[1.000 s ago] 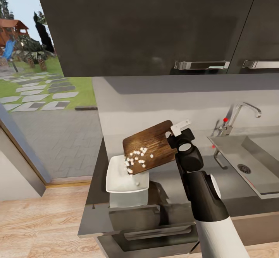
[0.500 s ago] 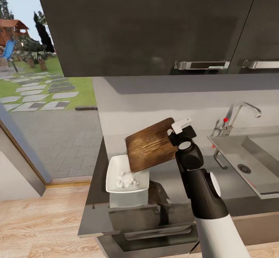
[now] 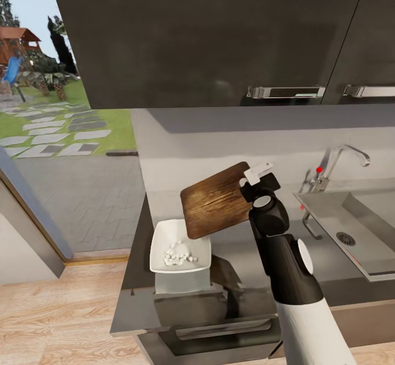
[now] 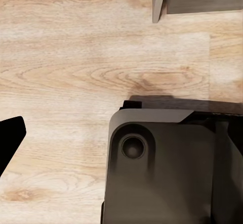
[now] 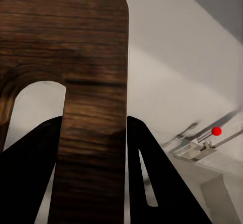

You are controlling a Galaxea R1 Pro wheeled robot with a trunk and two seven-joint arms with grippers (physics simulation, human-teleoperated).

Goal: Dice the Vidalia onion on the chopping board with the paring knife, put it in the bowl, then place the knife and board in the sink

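Note:
My right gripper (image 3: 251, 180) is shut on the handle end of the chopping board (image 3: 216, 200) and holds it tilted above the countertop (image 3: 241, 258), low corner over the bowl (image 3: 159, 247). The board's face is bare. Diced onion (image 3: 176, 256) lies as small pale bits inside the white bowl. In the right wrist view the black fingers (image 5: 152, 178) clamp the board (image 5: 76, 47) beside its slot hole. The sink (image 3: 329, 211) lies to the right, basin bare where it shows. One left gripper finger (image 4: 9, 138) hangs over the wooden floor. The paring knife is out of view.
Dark wall cabinets (image 3: 219, 35) hang close above the board. The chrome tap (image 3: 343, 159) with its red knob (image 5: 216, 131) stands behind the sink. A glass door (image 3: 55, 134) to the garden is at left. The robot's base (image 4: 157, 168) sits beneath the left wrist.
The diced onion has slid off the board into the bowl. The right gripper has lifted the board slightly up and to the right, and its face is now bare.

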